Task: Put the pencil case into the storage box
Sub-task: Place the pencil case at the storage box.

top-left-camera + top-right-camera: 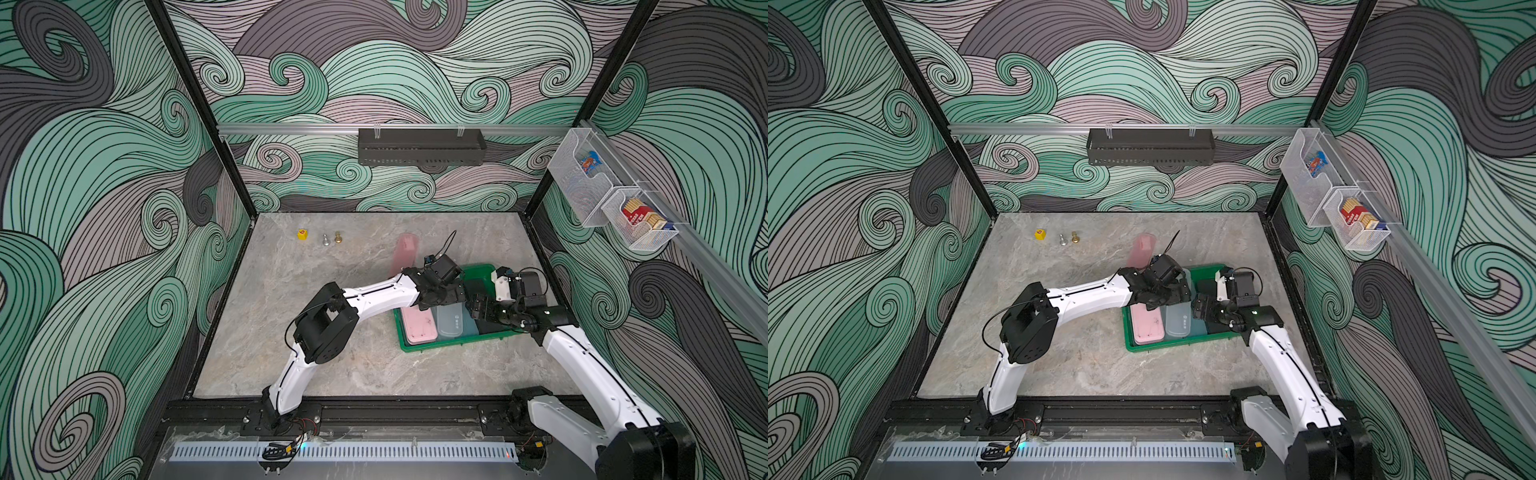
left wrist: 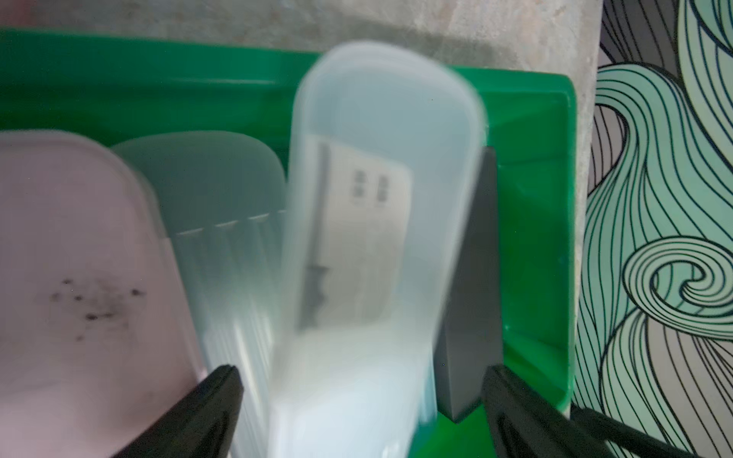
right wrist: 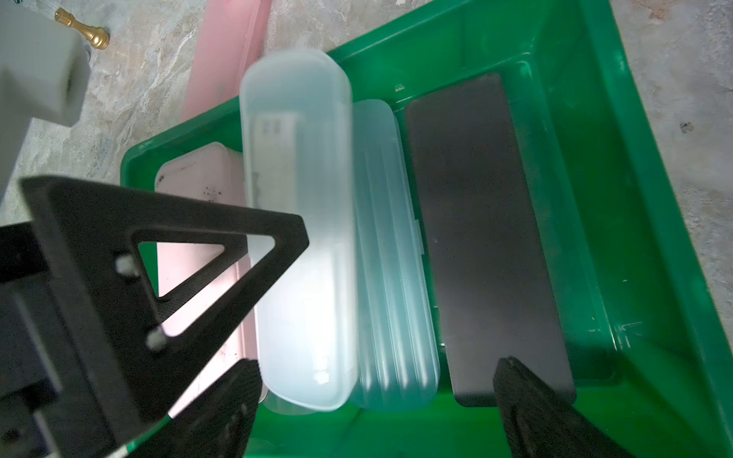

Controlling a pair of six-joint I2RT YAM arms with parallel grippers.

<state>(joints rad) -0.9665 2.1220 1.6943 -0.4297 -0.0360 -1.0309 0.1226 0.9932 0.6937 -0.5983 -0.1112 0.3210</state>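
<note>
Left end effector (image 2: 361, 368) is over the storage box (image 2: 531, 238), jaws wide apart. The clear pencil case (image 2: 377, 238) sits in the gap between the fingers (image 2: 511, 400) with daylight on both sides, so it isn't clamped. The case is motion-blurred in both wrist views, and there's a paper label showing inside it. In the right wrist view the clear pencil case (image 3: 297, 238) lies lengthwise inside the storage box (image 3: 595, 198), over the seam between the pink pencil case (image 3: 194, 174) and the translucent blue case (image 3: 392, 257). Its far end overlaps the box's far rim. Can't tell whether it's resting on them or just above. The black case (image 3: 484, 238) lies flat beside the blue one, with bare green floor beyond it. Right end effector (image 3: 380, 363) is also jaws apart with nothing clamped, hovering low over the near end of the box above the blue and black cases. In both top views the two end effectors are close together above the box. The box's near rim (image 1: 449, 345) is in sight, and the clear case is partly hidden under the left wrist. A second pink case (image 1: 405, 253) lies on the table (image 1: 332, 353) just outside the box's far side. Yellow die (image 1: 303, 234), silver pawn-shaped piece (image 1: 326, 240) and brass pawn-shaped piece (image 1: 338, 237) sit in a row near the far left of the table, well clear of everything.
</note>
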